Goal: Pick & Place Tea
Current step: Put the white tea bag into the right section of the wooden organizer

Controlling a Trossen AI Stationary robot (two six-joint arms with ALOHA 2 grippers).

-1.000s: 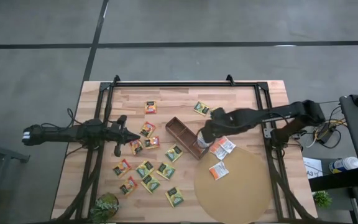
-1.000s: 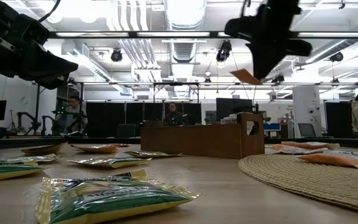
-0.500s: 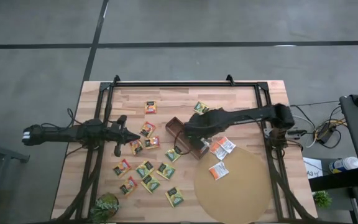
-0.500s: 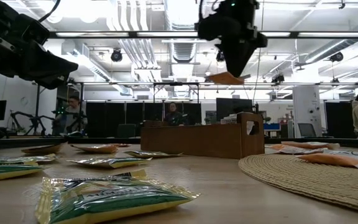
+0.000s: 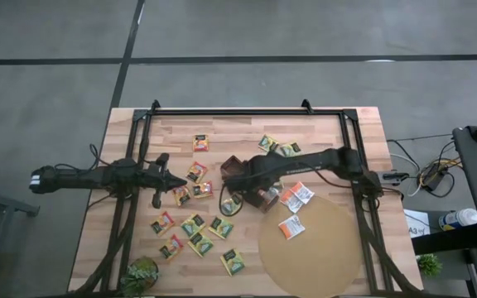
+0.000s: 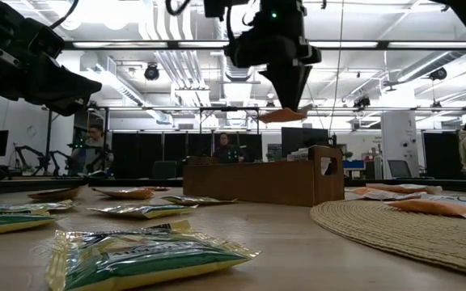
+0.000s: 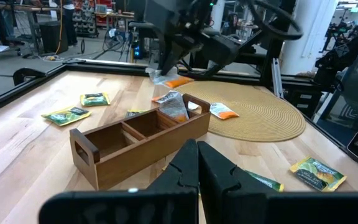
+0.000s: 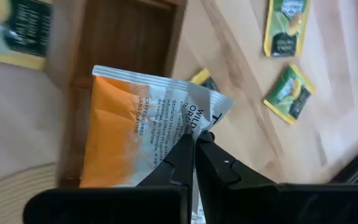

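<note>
The jaws of the right gripper (image 8: 194, 142) are pressed together on one edge of an orange-and-white tea sachet (image 8: 143, 127), which hangs in the air above the wooden box (image 5: 249, 184). In the low view the sachet (image 6: 284, 114) sits clear above the box (image 6: 259, 179), just below the gripper (image 6: 288, 95), lying roughly flat. The box is an oblong tray with dividers and a cut-out handle at each end; it stands on the table (image 5: 321, 136) at a slant, one end touching the rim of the round woven mat (image 5: 313, 248). In the left wrist view one sachet (image 7: 173, 106) stands upright in the box compartment nearest the mat.

Three orange-and-white sachets lie on or at the edge of the mat: two (image 5: 296, 196) side by side close to the box, one (image 5: 290, 227) further onto the mat. Two green-yellow sachets (image 5: 277, 146) lie on the table beyond the box. A loose group of green-yellow and orange-red sachets (image 5: 195, 222) is spread over the left half of the table.

The left gripper (image 5: 176, 184) has its jaws pressed together with nothing between them. It hovers over the left half of the table, beside the scattered sachets and apart from the box. A small potted plant (image 5: 141, 275) stands at the table's near left corner.
</note>
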